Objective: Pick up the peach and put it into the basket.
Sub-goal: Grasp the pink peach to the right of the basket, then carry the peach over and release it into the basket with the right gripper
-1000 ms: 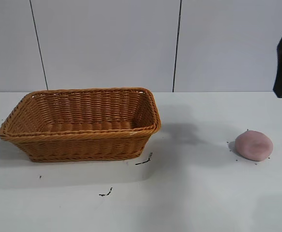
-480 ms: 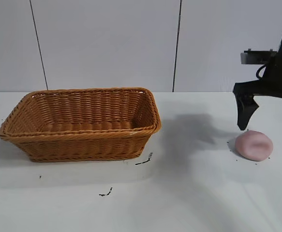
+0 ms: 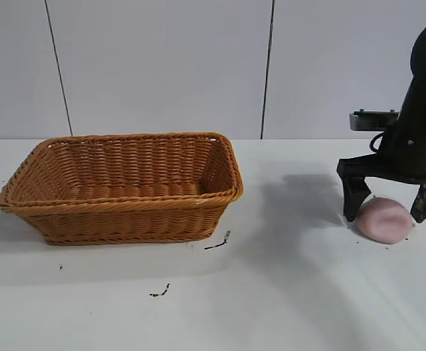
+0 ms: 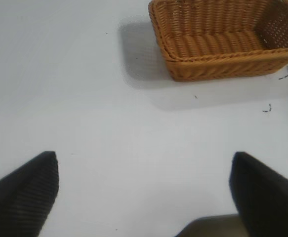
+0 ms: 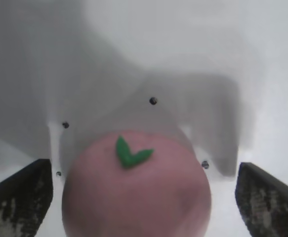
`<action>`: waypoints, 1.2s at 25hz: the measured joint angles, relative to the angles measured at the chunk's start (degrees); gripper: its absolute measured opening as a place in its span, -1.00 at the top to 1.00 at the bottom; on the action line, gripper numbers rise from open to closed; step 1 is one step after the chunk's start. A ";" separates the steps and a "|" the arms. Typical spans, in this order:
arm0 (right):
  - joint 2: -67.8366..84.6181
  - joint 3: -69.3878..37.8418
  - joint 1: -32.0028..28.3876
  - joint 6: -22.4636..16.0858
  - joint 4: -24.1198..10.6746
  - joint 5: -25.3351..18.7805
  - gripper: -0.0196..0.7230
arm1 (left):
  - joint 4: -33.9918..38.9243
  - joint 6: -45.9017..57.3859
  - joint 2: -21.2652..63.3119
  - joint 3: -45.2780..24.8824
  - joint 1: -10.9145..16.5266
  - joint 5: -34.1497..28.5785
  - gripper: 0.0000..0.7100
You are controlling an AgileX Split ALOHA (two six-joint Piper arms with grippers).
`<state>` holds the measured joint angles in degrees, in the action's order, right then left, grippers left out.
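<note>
The pale pink peach [image 3: 383, 221] lies on the white table at the right. In the right wrist view the peach [image 5: 136, 192] shows a small green leaf on top. My right gripper [image 3: 388, 212] is open and has come down over the peach, one finger on each side with a gap to it; it shows in its wrist view too [image 5: 143, 197]. The orange-brown wicker basket [image 3: 125, 212] stands at the left, empty. My left gripper [image 4: 144, 190] is open and empty over bare table, off the exterior view, with the basket [image 4: 223, 64] farther off.
Small black marks [image 3: 217, 243] lie on the table in front of the basket. A white panelled wall stands behind the table.
My right arm has come in from the upper right edge and lowered, so its open fingers now straddle the peach. The peach and basket have not moved.
</note>
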<state>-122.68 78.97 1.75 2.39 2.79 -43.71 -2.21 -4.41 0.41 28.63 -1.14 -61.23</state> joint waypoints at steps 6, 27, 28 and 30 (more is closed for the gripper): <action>1.05 2.04 0.00 0.21 0.50 -2.41 0.80 | 0.00 0.00 0.00 0.00 0.00 0.00 -0.95; -1.87 42.87 16.25 -0.21 -0.52 -21.38 0.88 | 0.00 0.00 0.00 0.00 0.00 0.00 -0.95; -2.88 44.14 17.87 -0.21 -0.52 -21.43 0.88 | 0.00 0.00 0.00 0.00 0.00 0.00 -0.95; -4.56 46.90 21.77 -0.21 -0.46 -21.37 0.88 | 0.00 0.00 0.00 0.00 0.00 0.00 -0.95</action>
<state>-127.24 125.86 23.52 2.18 2.33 -65.08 -2.21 -4.41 0.41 28.63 -1.14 -61.23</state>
